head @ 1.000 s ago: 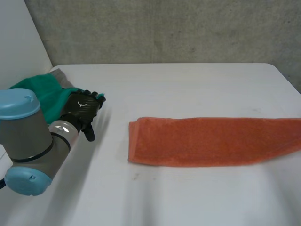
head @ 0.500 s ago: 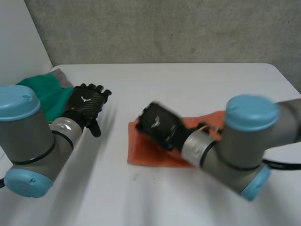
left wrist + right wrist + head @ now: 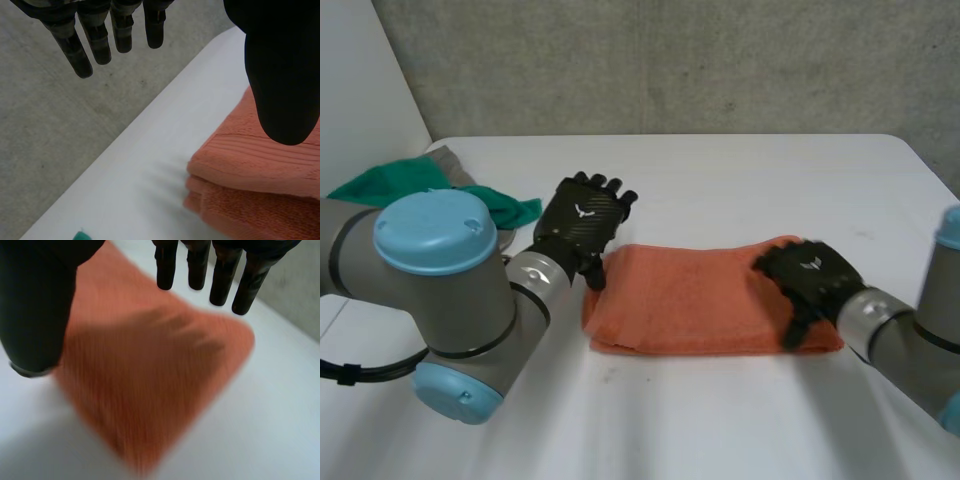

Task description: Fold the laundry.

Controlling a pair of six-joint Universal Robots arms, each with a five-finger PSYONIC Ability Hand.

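The orange towel lay on the white table, about mid-table, folded into a long band.

My left hand was at its left end, open. In the left wrist view the fingers were straight and held off the thumb, with nothing in them. They pointed past the towel's end, and the thumb hung over the end corner. I couldn't tell whether the thumb touched the towel. That end showed stacked layers, one fold edge over another.

My right hand was palm-down over the towel's right end, also open. In the right wrist view the fingers were straight and the thumb apart, with the towel under the palm and nothing pinched. I couldn't tell whether the palm rested on the towel or hung just above it. In the head view the hand and wrist hid the towel's far right corner.

A green cloth sat at the table's far left, apart from the towel, with its near part hidden behind my left arm. A grey cloth lay against it on the far side. Most of it was covered, so I couldn't make out what it was. My right arm was cut off at the edge of the head view.
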